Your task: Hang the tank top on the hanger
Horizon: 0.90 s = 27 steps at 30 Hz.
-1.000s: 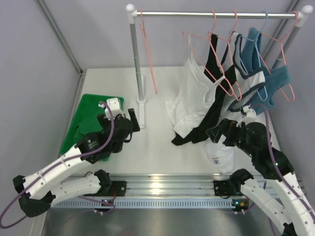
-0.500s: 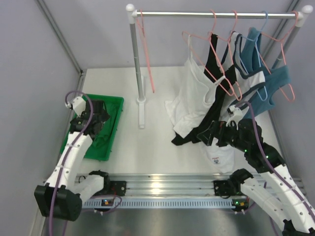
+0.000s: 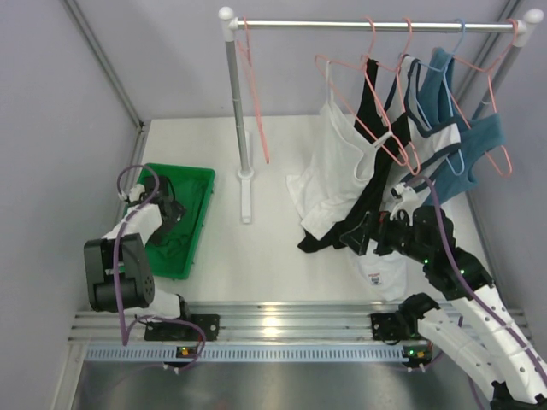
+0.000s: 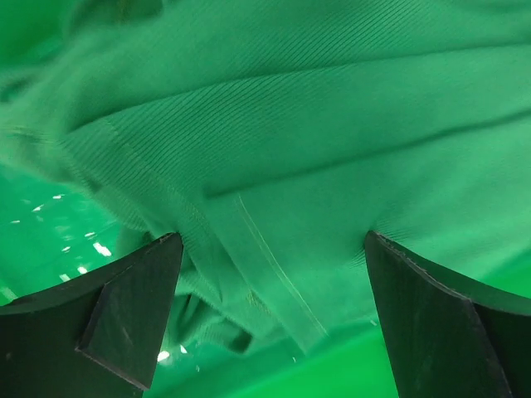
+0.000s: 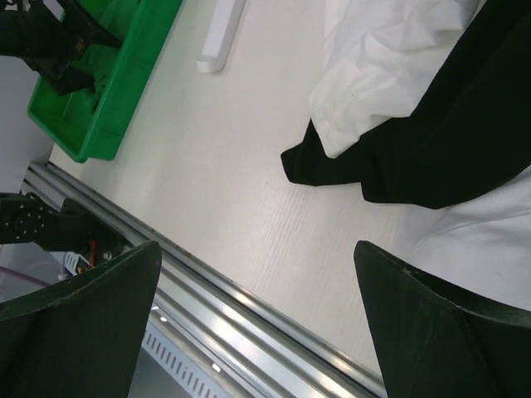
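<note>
while the left claw (image 4: 270, 249) hangs wide open just over the tank top (image 4: 315, 124), which lies crumpled in the tray (image 3: 195, 181) at the left of the desk (image 3: 273, 248), we see the right claw (image 5: 257, 249) open too, holding nothing, near a black top (image 5: 431, 166). the hanger (image 3: 258, 102) hangs at the left end of the rail (image 3: 342, 26).

Green plastic tray (image 3: 202, 215) at left of white table (image 3: 256, 248), metal clothes rail (image 3: 376, 26) behind, white top (image 3: 338, 162), black top (image 3: 376, 184) and teal tops (image 3: 479, 141) hanging at right, blue wire hanger (image 3: 459, 34) among them, white garment (image 3: 383, 273) lying below.
</note>
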Tool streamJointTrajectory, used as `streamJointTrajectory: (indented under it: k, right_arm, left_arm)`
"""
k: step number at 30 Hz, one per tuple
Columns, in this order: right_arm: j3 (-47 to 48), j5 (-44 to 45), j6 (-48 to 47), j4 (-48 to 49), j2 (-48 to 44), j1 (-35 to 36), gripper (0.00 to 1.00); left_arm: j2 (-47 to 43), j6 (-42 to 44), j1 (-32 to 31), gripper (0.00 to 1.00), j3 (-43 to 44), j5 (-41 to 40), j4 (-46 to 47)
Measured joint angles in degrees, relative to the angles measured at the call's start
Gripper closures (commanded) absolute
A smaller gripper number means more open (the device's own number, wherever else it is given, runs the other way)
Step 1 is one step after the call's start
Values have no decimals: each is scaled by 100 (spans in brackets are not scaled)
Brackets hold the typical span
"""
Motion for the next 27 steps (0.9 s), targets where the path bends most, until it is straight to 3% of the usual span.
streamJointTrajectory:
  k: [1, 4, 5, 6, 7, 8, 15, 20, 27]
  right_arm:
    - [-9, -11, -11, 2, -4, 0, 0]
    - [-79, -31, -44, -7, -26, 0, 0]
    - [-94, -35, -50, -7, -28, 0, 0]
    - [-103, -39, -55, -4, -31, 0, 0]
    - [-105, -39, -57, -7, -33, 0, 0]
    - [-107, -39, -57, -7, -35, 0, 0]
    - [-105, -55, -85, -2, -46, 0, 0]
    - [-105, -57, -94, 7, -31, 0, 0]
    - [-7, -50, -166, -24, 170, 0, 0]
  left_arm:
    - [94, -7, 24, 8, -81, 42, 101]
    - [299, -50, 37, 45, -219, 177, 426]
    - [323, -57, 35, 73, -223, 199, 516]
    - [323, -83, 37, 86, -227, 251, 612]
    - [321, -39, 37, 96, -227, 291, 658]
    - [306, -31, 35, 100, -227, 328, 686]
    - [-444, 267, 35, 100, -74, 603, 94]
    - [-1716, 673, 35, 100, 669, 844, -629]
    - [-2791, 1239, 37, 100, 1700, 1613, -1471]
